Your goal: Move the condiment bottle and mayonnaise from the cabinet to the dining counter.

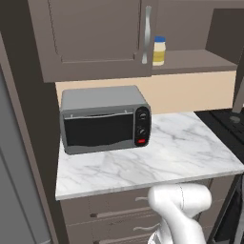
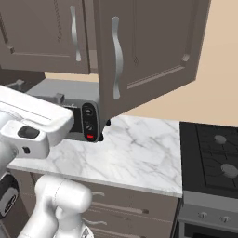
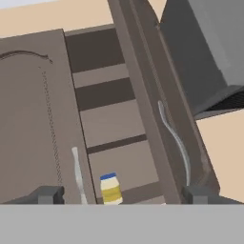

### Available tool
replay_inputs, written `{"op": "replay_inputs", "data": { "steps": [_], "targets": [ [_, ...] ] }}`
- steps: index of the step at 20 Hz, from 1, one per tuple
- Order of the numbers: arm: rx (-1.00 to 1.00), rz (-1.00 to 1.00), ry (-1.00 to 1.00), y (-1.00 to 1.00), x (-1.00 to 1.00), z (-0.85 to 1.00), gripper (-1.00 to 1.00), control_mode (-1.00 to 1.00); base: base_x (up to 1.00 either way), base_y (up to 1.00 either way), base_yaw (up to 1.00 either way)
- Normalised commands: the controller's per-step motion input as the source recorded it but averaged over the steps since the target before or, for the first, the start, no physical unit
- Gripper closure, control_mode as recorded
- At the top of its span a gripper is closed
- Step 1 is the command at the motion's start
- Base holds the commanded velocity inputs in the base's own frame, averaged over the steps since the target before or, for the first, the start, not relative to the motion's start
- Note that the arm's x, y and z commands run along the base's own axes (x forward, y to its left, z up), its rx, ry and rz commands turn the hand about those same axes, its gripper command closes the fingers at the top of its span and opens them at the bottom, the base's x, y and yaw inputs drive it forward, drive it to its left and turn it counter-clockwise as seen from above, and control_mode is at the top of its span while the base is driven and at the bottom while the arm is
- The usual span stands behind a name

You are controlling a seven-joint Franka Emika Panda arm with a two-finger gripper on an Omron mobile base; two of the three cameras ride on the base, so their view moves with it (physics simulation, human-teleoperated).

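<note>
Fingers (image 3: 47, 194) spread wide, grasping nothing, facing the open cabinet (image 3: 33, 119) where the mayonnaise (image 3: 110, 188) stands upright on the shelf (image 3: 138, 193).

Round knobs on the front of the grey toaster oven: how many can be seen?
2. On the toaster oven, one round knob sits at the top of the right-hand panel and the other directly below it. Under both is a red button, not a knob.
</note>
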Motion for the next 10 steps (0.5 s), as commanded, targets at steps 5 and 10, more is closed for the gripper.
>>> {"op": "replay_inputs", "data": {
  "steps": [5,10],
  "targets": [
    [-0.07,-0.02,0.1,0.88,0.46,0.0,-1.0,-1.0,0.0,0.0,0.0],
    [-0.03,-0.09,0.11,0.46,0.82,0.0,-1.0,-1.0,0.0,0.0,0.0]
  ]
}}
